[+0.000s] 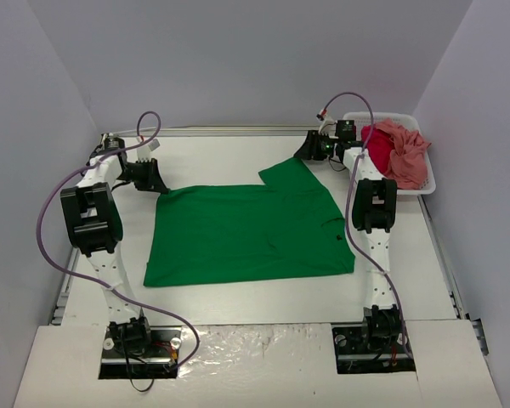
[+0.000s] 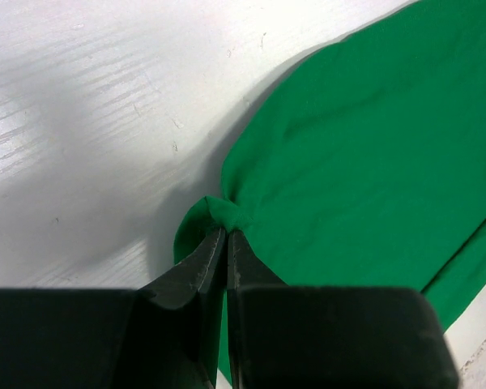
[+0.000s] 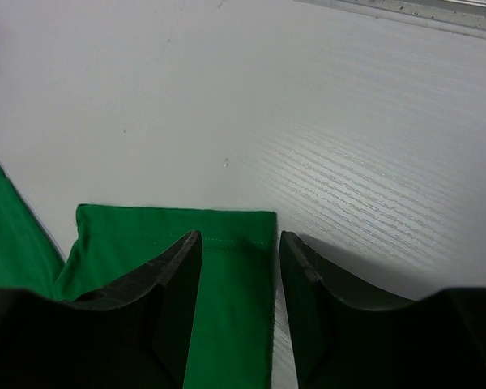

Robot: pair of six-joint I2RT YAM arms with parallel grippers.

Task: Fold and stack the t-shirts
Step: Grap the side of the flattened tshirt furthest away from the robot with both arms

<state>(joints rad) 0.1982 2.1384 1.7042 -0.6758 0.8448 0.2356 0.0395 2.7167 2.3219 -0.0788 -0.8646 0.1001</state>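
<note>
A bright green t-shirt (image 1: pixel 246 234) lies spread flat on the white table, one sleeve pointing toward the far right. My left gripper (image 1: pixel 157 183) is at its far left corner, shut on a small bunch of the green cloth (image 2: pixel 223 212); the fingertips (image 2: pixel 226 232) meet with fabric pinched at their ends. My right gripper (image 1: pixel 308 153) is low over the sleeve end (image 3: pixel 130 235), open. Its two fingers straddle the sleeve's right edge (image 3: pixel 239 237), one over cloth and one over bare table. The red t-shirt (image 1: pixel 378 146) and the pink t-shirt (image 1: pixel 410 157) lie crumpled in the basket.
The white basket (image 1: pixel 432 177) stands at the far right corner, just behind the right arm. A raised rail (image 1: pixel 229 130) runs along the table's far edge, and grey walls enclose the table on three sides.
</note>
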